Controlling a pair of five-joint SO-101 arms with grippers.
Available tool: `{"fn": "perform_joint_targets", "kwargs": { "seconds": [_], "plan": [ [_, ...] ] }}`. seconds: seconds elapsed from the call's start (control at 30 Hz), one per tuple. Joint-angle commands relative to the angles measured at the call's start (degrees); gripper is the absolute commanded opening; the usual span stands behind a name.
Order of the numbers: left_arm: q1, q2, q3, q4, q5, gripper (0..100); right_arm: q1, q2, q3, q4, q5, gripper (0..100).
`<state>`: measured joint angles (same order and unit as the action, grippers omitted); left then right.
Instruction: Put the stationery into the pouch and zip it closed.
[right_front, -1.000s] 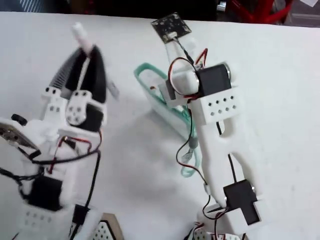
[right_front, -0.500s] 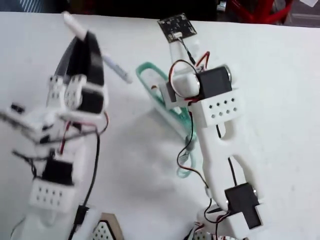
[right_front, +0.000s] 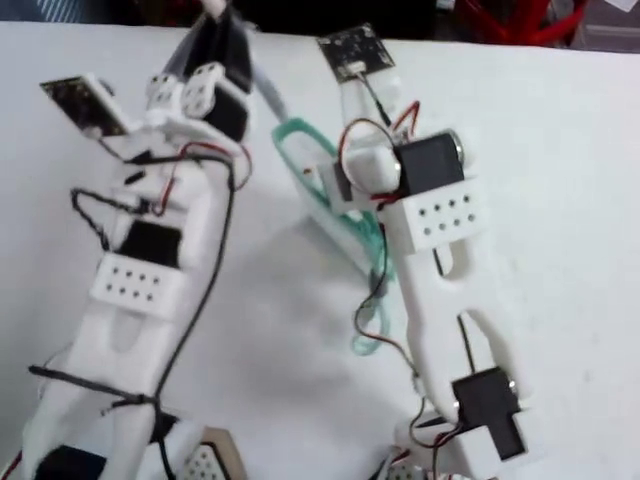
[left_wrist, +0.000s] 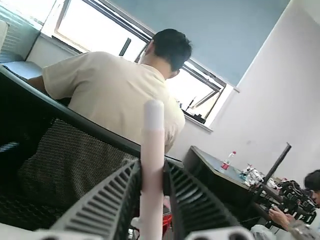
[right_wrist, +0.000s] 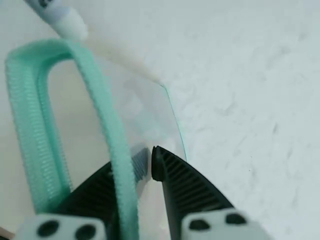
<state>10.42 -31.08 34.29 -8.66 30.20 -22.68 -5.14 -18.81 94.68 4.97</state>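
White tabletop (right_front: 560, 150) runs under both arms, and on it lies the clear pouch (right_front: 290, 140) with its mouth standing open toward the far side. I read this as the loading step: one item is in the air and nothing is zipped yet. My left gripper (left_wrist: 152, 167) is clamped on a white pen (left_wrist: 153, 145), its ribbed fingers pressed against the barrel on either side, with the pen sticking up past the tips. My right gripper (right_wrist: 145, 162) is pinched shut on the pouch's edge, right beside the teal zip band (right_wrist: 30, 125), propping the opening. The high view gives me the layout: the left arm is stretched toward the far edge of the table with the pen angled down toward the pouch's mouth, but the right wrist's motor block covers the pinch itself. The right wrist view fills that in, showing the closed tips on the clear wall and the pen's lower end (right_wrist: 62, 17) just outside the loop of the band, not yet inside. The left wrist view tells me the grip on the barrel is square but says nothing about the pouch. Next, I judge, the pen end has to be steered over the band and into the opening before I let go; a snag on the rim is the risk.
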Motion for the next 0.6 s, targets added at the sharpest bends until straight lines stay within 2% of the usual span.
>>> {"fn": "perform_joint_targets", "kwargs": {
  "seconds": [0.0,0.2,0.37,0.57],
  "plan": [
    [3.0,0.8,-3.4,-1.0,0.0,2,1.1,-2.2,-0.1,-0.6,-0.1,1.9],
    [4.4,8.0,-1.4,-1.1,-0.1,2,5.6,-1.9,-0.1,-0.7,-0.1,1.9],
    [4.9,13.0,-1.8,-1.3,-0.3,2,6.2,-1.7,-0.1,-0.9,-0.1,1.9],
    [4.4,3.8,-1.6,-1.0,-2.1,2,6.3,-1.6,1.9,-3.1,-0.1,1.9]
  ]
}}
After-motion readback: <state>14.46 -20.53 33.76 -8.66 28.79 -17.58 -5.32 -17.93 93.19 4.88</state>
